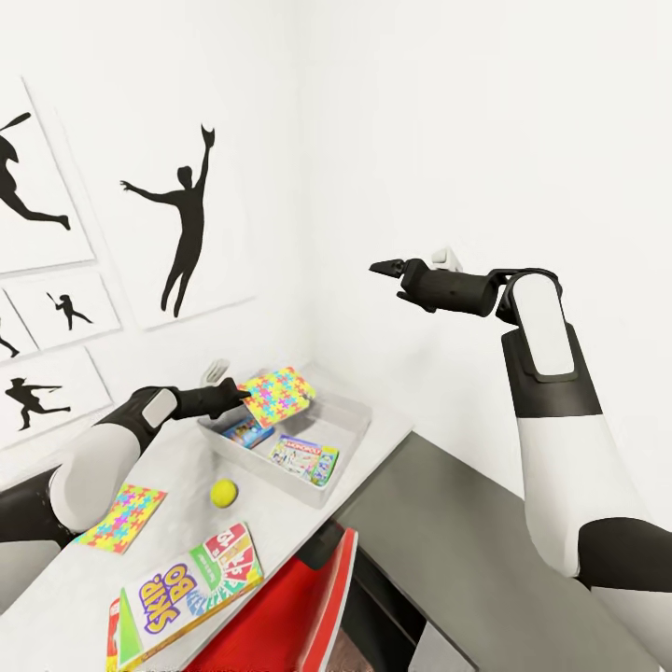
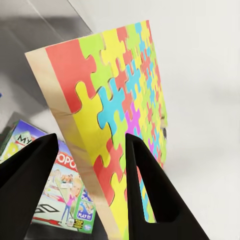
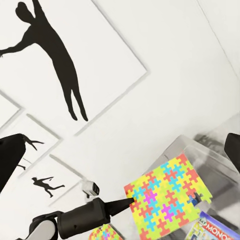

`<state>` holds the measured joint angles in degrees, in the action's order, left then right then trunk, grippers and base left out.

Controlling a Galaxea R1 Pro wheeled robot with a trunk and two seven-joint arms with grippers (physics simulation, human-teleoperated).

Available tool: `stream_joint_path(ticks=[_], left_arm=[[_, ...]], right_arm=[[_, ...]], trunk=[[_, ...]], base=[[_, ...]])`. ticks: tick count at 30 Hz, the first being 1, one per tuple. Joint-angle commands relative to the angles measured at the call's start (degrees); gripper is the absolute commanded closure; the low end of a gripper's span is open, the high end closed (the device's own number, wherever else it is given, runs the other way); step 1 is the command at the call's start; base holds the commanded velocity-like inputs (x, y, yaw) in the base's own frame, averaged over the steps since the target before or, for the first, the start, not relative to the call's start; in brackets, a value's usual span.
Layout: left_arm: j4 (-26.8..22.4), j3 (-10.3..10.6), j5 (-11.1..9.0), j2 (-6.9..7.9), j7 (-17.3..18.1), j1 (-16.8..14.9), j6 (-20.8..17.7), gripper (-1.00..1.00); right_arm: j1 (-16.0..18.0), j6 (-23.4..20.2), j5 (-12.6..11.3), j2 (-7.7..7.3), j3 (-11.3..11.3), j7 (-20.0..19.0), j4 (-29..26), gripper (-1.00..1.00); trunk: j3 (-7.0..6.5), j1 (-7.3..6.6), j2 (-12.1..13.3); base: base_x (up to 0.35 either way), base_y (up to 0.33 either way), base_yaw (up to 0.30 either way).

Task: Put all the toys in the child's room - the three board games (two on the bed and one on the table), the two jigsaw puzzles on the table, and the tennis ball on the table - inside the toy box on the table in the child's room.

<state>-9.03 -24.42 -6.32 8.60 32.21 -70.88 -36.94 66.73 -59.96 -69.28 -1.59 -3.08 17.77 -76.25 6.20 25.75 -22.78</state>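
From the head camera the left gripper (image 1: 245,392) pinches a jigsaw puzzle (image 1: 277,394) tilted over the toy box (image 1: 350,431) while the right gripper (image 1: 385,269) hangs raised, released; the left wrist camera shows fingers (image 2: 150,185) clamping the puzzle's edge above the Monopoly box (image 2: 60,190).

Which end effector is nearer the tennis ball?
Left. The left end effector holds a jigsaw puzzle above the toy box, near the tennis ball; the right end effector hangs farther away.
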Motion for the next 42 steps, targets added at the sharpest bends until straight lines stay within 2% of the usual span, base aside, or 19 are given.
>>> stream_joint_path(ticks=[1, 8, 14, 21, 42], left_arm=[[-0.02, 0.08, -0.62, 0.02, -0.12, 0.01, -0.09, 1.00], [0.06, 0.08, -0.68, 0.00, -0.53, 0.67, 1.92, 1.00], [0.07, 0.08, -0.71, -0.06, -1.96, 0.89, 2.19, 1.00], [0.15, 0.08, -0.74, -0.09, -2.08, 0.91, 2.22, 1.00], [0.16, -0.01, -0.67, -2.42, -1.32, 0.91, 2.46, 1.00]], right_arm=[[0.07, -0.04, -0.59, -0.03, -0.08, 0.60, -0.04, -1.00], [0.07, -0.04, -0.59, 0.06, -0.08, 0.60, -0.04, -1.00], [0.06, -0.04, -0.53, 0.01, -0.09, 0.60, -0.04, -1.00], [0.07, -0.04, -0.52, 0.08, -0.09, 0.60, -0.04, -1.00], [-0.04, -0.04, -0.59, 0.00, -0.05, 0.60, -0.04, -1.00]], trunk=[[0.23, 0.03, -0.14], [0.88, 0.03, -0.14], [1.44, 0.03, -0.14], [2.09, 0.03, -0.14], [4.04, 0.03, -0.14]], base=[[0.000, 0.000, 0.060], [0.000, 0.000, 0.065], [0.000, 0.000, 0.067], [0.000, 0.000, 0.069], [0.000, 0.000, 0.070]])
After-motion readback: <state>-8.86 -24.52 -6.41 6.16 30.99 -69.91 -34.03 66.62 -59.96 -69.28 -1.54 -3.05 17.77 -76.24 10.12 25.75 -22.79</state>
